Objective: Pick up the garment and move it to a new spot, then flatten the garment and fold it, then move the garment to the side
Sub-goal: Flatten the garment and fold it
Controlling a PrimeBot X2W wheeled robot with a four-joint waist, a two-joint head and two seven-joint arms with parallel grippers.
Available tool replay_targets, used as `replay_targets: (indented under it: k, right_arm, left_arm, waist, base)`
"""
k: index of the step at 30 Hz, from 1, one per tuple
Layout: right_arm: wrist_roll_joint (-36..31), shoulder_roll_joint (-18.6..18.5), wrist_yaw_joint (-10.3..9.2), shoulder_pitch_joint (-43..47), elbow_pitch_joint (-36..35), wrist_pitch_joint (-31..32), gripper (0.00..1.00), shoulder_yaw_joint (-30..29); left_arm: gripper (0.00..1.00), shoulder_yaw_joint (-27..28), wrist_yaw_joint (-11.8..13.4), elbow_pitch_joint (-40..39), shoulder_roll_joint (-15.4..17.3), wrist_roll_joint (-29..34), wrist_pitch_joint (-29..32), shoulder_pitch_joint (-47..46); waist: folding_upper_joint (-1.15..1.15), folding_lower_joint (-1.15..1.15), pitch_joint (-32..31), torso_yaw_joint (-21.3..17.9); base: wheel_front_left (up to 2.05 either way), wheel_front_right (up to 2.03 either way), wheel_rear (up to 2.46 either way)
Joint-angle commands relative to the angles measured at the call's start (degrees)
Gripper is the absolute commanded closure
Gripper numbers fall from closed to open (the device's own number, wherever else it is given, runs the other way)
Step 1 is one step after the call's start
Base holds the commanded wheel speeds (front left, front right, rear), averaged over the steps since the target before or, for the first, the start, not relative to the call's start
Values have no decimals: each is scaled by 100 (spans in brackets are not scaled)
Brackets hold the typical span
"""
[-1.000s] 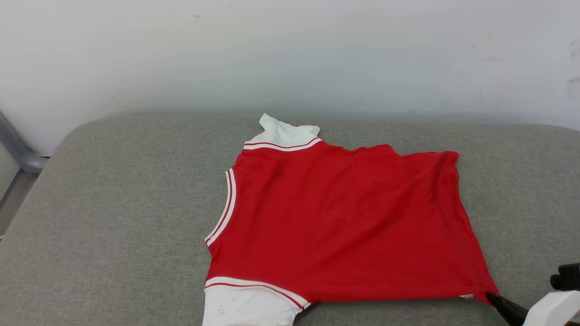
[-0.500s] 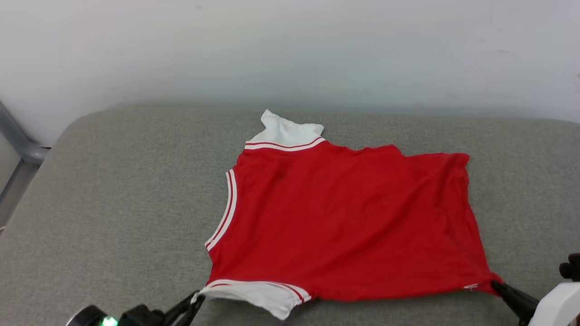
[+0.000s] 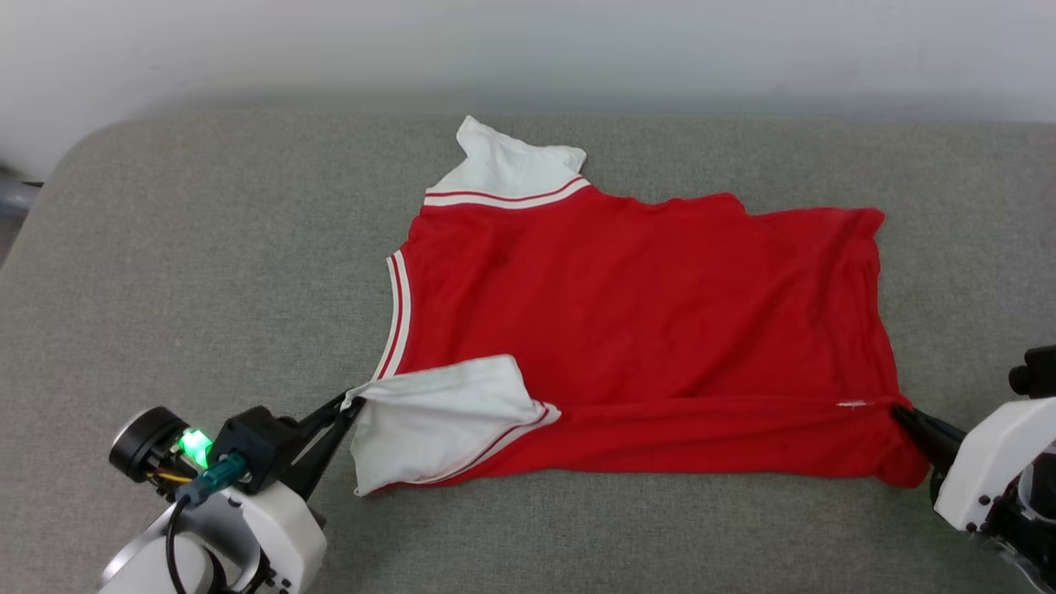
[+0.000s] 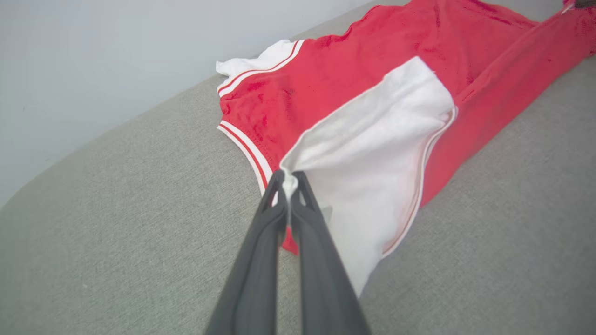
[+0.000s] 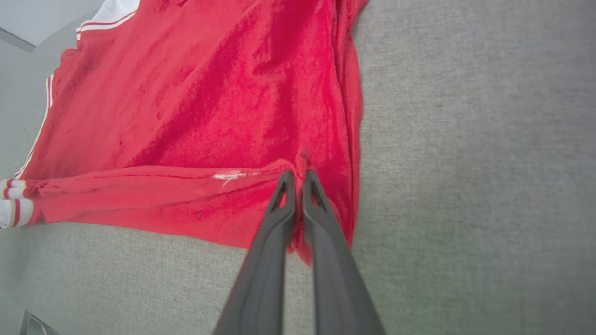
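Grey woven-fabric padded bench [image 3: 165, 247], top flat, far-left corner rounded, plain white wall [image 3: 528, 41] directly behind the bench's far edge, grey metal bar [image 3: 12, 196] just off the bench's far-left corner, cut by the frame edge

Long dark slotted fingers [image 4: 253, 279] are borne by both grippers. Behind the left gripper [image 3: 351, 404], a green lamp [image 3: 195, 446], a teal plug [image 3: 216, 477] and a black cable [image 3: 170, 536] are set on a white shell [image 3: 276, 528]. Behind the right gripper [image 3: 898, 411], a white casing [image 3: 986, 458] is studded with dark screws [image 3: 981, 500].
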Motion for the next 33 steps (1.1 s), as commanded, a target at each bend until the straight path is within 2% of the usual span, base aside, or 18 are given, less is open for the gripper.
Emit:
replay_targets:
  k: [1,13,18,19,20,21,22,24,28,33]
  right_arm:
    - [-59,31,-5,-133,33,7,100,-15]
    - [-426,143,-5,-781,503,49,100,209]
    - [-526,159,-5,-877,703,-20,100,310]
    - [-536,159,-5,-881,738,-28,100,314]
    - [-561,160,-5,-874,769,-57,85,285]
    - [-599,157,-5,-860,786,-90,9,269]
    - [-585,169,-5,-840,805,-52,0,292]
    - [-624,157,-5,-817,770,-155,0,274]
    - [-701,90,-5,-704,625,-355,0,360]
    - [-997,-107,-5,-448,257,-512,0,545]
  left_arm:
    - [100,-39,-6,69,1,-2,16,-132]
    - [100,-763,-43,1318,-35,-177,-167,-1305]
    - [100,-1026,-40,1773,-178,-503,-175,-1562]
    - [72,-1071,-40,1866,-209,-584,-131,-1607]
    - [1,-1106,-40,1950,-229,-618,-145,-1682]
    - [0,-1106,-39,2034,-242,-641,-188,-1755]
    - [0,-1115,-39,2135,-286,-685,-234,-1796]
    - [0,-1128,-37,2293,-381,-710,-334,-1821]
    - [0,-994,145,2460,-544,-863,-506,-1729]
    - [0,-673,553,2298,-685,-1246,-608,-1361]
  waist:
    - [0,-1,193,-29]
    - [0,-1,646,-90]
    - [0,-1,660,-59]
    - [0,-1,647,-44]
    - [0,-1,622,-23]
    - [0,-1,590,-7]
    - [0,-1,555,3]
    - [0,-1,453,14]
    - [0,-1,217,27]
    - [0,-1,-130,48]
  base:
    - [0,0,0]
    - [0,0,0]
    - [0,0,0]
    - [0,0,0]
    - [0,0,0]
    - [0,0,0]
    - [0,0,0]
    - [0,0,0]
    - [0,0,0]
    - [0,0,0]
